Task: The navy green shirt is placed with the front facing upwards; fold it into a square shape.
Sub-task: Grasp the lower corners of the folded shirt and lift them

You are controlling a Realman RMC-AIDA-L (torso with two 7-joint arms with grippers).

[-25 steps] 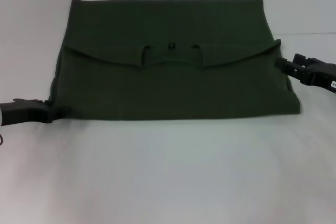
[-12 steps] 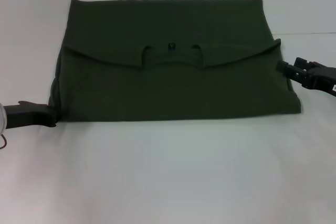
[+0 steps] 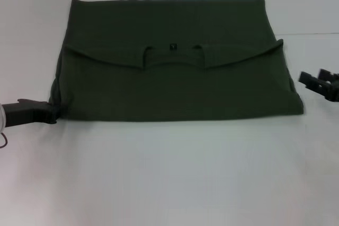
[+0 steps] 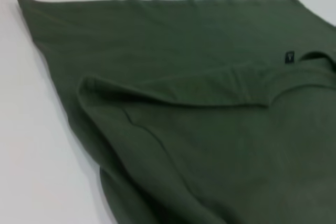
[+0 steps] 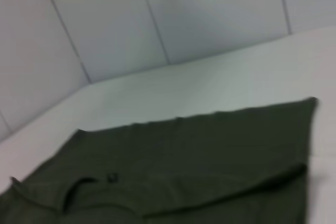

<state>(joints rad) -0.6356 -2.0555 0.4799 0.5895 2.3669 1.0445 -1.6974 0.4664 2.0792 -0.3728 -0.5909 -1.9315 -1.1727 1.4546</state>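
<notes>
The navy green shirt (image 3: 175, 88) lies on the white table, folded into a wide rectangle. Its collar and small dark neck label (image 3: 172, 46) show at the centre, and the lettering is hidden. My left gripper (image 3: 52, 113) lies low at the shirt's near left corner, touching its edge. My right gripper (image 3: 310, 80) is open and empty, just off the shirt's right edge and apart from it. The left wrist view shows the shirt (image 4: 210, 129) with a folded ridge and the label (image 4: 289, 56). The right wrist view shows the shirt (image 5: 210, 150) from the side.
The white table (image 3: 169, 173) stretches bare in front of the shirt and to both sides. A tiled wall (image 5: 157, 14) stands behind the table's far edge.
My right gripper has drawn back to the right, away from the shirt's right edge. My left gripper has closed on the shirt's near left corner.
</notes>
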